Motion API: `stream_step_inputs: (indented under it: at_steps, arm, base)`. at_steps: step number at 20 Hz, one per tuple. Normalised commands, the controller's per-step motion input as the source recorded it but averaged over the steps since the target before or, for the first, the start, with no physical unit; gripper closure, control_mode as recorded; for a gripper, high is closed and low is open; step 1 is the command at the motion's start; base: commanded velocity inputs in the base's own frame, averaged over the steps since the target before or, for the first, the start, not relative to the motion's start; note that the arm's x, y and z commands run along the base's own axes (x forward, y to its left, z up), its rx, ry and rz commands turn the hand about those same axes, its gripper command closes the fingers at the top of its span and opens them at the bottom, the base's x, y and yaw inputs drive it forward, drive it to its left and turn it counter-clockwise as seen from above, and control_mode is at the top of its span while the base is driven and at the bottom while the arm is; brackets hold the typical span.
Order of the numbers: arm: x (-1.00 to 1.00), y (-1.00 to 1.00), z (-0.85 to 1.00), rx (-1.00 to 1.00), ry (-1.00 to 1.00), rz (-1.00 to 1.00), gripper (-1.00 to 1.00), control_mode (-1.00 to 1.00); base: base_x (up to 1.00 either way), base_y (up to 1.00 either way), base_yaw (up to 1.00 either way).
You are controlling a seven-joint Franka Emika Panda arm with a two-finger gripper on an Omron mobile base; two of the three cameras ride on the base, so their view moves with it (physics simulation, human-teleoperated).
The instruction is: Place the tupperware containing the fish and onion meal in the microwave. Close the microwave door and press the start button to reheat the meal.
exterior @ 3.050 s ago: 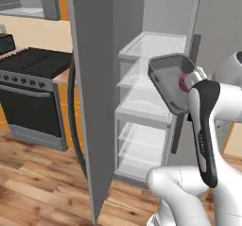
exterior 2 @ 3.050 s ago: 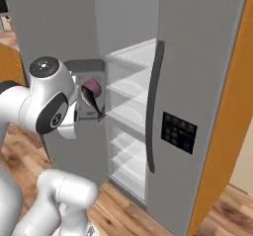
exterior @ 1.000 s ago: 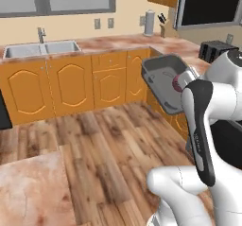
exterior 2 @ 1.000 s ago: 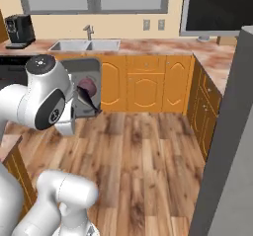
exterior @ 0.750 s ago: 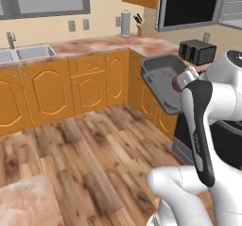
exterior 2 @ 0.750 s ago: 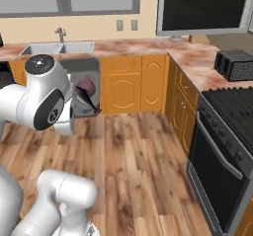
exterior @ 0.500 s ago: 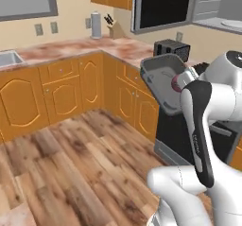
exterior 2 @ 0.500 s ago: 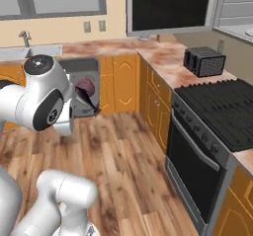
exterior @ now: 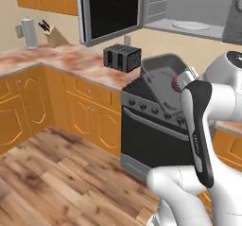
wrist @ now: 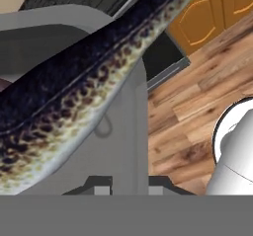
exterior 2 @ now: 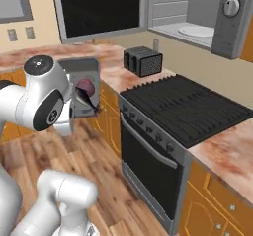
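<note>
Gripper [wrist: 128, 183] clamped on near rim of the tupperware [exterior: 163, 81], tray carried up in the air in front of the arm, tilted, well off any counter. In hand view the finger tips [wrist: 99, 184] sit on either side of the tray wall, close together w/ rim between them. Dark spotted fish [wrist: 74, 92] lies diagonally across the tray, pale belly down-side. Red-purple onion [exterior 2: 85, 86] sits inside tray, next to the wrist; same ball seen in left base view at the tray's right edge.

Microwave [exterior 2: 197, 18] mounted high on wall, above and behind the black stove [exterior 2: 190, 109]. Microwave door [exterior: 111, 12] swung wide open to the left, black glass facing the room. Cavity open, white turntable [exterior: 191, 25] visible inside. Tray is below and in front of cavity, well apart from it.

Black toaster [exterior 2: 143, 60] on counter [exterior: 71, 62] just left of stove. Knife block [exterior: 52, 35] + paper towel roll [exterior: 30, 32] further left on the same counter.
</note>
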Motion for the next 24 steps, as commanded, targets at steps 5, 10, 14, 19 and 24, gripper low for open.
stream_step_inputs:
  at_steps: [5, 10, 14, 19, 24]
  arm:
    - [0.00, 0.00, 0.00, 0.00, 0.00, 0.00, 1.00, 1.00]
    - [0.00, 0.00, 0.00, 0.00, 0.00, 0.00, 1.00, 1.00]
    - [0.00, 0.00, 0.00, 0.00, 0.00, 0.00, 1.00, 1.00]
    - [0.00, 0.00, 0.00, 0.00, 0.00, 0.00, 1.00, 1.00]
    - [0.00, 0.00, 0.00, 0.00, 0.00, 0.00, 1.00, 1.00]
  base:
    - [0.80, -0.09, -0.49]
    - [0.73, -0.01, -0.45]
    - [0.60, 0.02, -0.38]
    - [0.44, 0.27, -0.26]
    - [0.38, 0.47, -0.13]
